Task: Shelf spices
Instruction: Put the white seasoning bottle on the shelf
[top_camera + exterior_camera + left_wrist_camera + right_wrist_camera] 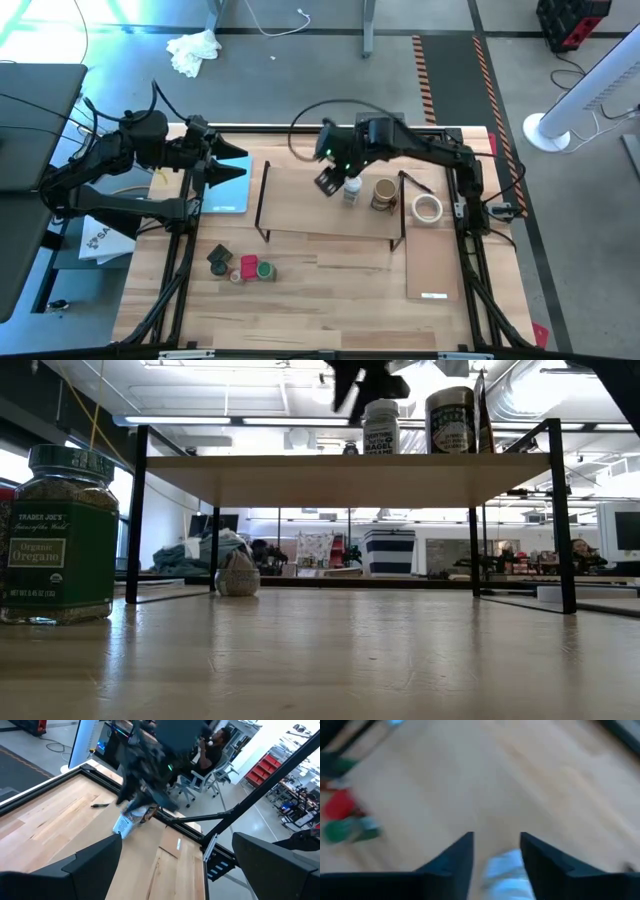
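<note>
The left tool (232, 160) waits over the left part of the pale wooden worktop (330, 300), its two dark fingers spread wide with nothing between them, directly above a flat light-blue pad (228, 190). Toward the near edge from it, a cluster of small spice jars (240, 266) — green, red, dark and pinkish tops — sits on the worktop; in the low view a glass oregano jar with a green lid (58, 535) stands there upright. To the right stands the low shelf with a pale plank top and thin black wire end frames (320, 205). The right tool (334, 182) hangs over that plank, fingers partly open, with the white-labelled, white-topped jar (352, 190) standing upright on the shelf just beside its tips — whether the fingers touch it I cannot tell. Just right of that jar a tan-topped round tin (384, 194) also stands on the plank. Further right lie a white tape ring (428, 208) and a loose thin pale board (432, 260).
</note>
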`<action>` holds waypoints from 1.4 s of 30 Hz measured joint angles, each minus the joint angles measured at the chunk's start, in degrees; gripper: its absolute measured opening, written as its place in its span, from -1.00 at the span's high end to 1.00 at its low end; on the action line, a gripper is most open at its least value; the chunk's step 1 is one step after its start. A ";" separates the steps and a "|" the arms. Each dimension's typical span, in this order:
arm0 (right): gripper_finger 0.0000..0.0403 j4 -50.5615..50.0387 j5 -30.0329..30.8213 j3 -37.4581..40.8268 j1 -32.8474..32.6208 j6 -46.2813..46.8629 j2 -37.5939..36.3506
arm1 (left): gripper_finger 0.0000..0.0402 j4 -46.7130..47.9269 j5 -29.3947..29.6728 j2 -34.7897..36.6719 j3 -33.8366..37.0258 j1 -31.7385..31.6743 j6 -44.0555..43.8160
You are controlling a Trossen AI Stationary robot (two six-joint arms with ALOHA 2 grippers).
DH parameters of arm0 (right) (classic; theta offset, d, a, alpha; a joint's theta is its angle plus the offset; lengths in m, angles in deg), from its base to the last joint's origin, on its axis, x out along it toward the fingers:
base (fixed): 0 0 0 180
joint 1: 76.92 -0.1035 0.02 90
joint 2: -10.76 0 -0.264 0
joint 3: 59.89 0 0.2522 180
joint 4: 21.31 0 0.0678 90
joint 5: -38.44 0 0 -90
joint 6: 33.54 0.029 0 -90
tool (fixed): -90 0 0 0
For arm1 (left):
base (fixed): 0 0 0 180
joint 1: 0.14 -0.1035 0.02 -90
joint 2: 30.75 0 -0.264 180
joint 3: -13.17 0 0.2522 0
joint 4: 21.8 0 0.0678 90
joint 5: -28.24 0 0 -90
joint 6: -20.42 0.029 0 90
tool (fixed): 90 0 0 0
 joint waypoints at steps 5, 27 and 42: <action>0.85 -4.23 2.71 -0.92 3.92 0.86 -2.22 | -0.87 -0.01 -0.04 -0.24 0.01 0.00 0.03; 1.00 -5.77 -18.43 8.83 7.79 -0.86 -1.79 | -0.87 2.91 0.11 -1.36 0.02 0.00 2.02; 1.00 -2.45 -13.00 6.28 8.32 0.91 -1.81 | -0.87 2.97 0.07 -3.45 0.02 0.00 2.82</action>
